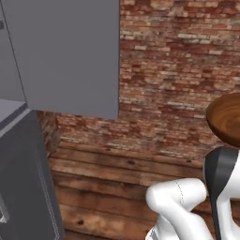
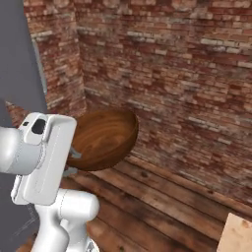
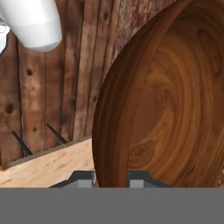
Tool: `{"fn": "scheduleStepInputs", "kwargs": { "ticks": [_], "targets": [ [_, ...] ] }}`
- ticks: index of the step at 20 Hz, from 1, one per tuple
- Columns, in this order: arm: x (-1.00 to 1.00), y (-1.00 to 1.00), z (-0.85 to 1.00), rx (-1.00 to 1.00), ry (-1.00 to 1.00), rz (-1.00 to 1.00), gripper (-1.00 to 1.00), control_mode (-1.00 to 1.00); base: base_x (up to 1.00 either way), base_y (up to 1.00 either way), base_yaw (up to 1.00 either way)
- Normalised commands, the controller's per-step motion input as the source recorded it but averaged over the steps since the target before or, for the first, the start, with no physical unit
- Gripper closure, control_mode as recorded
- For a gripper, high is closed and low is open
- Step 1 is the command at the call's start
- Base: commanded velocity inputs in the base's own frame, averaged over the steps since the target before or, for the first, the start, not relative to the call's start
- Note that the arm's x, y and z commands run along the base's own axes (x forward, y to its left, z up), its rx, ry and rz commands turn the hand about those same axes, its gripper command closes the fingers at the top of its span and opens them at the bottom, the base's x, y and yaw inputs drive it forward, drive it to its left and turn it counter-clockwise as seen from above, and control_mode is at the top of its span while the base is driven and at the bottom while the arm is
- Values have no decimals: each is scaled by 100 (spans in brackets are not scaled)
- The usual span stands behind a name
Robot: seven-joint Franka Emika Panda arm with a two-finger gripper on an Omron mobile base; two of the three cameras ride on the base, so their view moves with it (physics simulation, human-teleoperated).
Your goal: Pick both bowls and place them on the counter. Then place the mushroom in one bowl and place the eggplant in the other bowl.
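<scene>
The gripper is clamped narrow on the rim of the wooden bowl: in the hand view one finger tip sits outside the bowl's wall and the other inside, at 6 o'clock, with the rim running up between them. The bowl is tilted on edge there, its glossy grained hollow facing 3 o'clock. A corner of the light tan counter lies at 7 o'clock, below and clear of the bowl.

In the right base view the wooden bowl hangs in the air at centre, tipped sideways beside the arm's white hand, above the plank floor and in front of the brick wall. A counter corner shows at 5 o'clock.

In the left base view the bowl peeks in at 3 o'clock; a grey cupboard stands at 10 o'clock.
</scene>
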Motion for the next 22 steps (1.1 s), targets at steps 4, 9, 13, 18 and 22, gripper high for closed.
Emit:
{"fn": "scheduleStepInputs", "kwargs": {
  "ticks": [4,9,13,18,22],
  "targets": [
    [0,0,0,0,0,0,100,100,29,41,-55],
    [0,0,0,0,0,0,100,100,64,50,-33],
    [0,0,0,0,0,0,100,100,75,18,-15],
    [0,0,0,0,0,0,100,100,16,-64,0],
    [0,0,0,0,0,0,100,100,14,-57,0]
  ]
}}
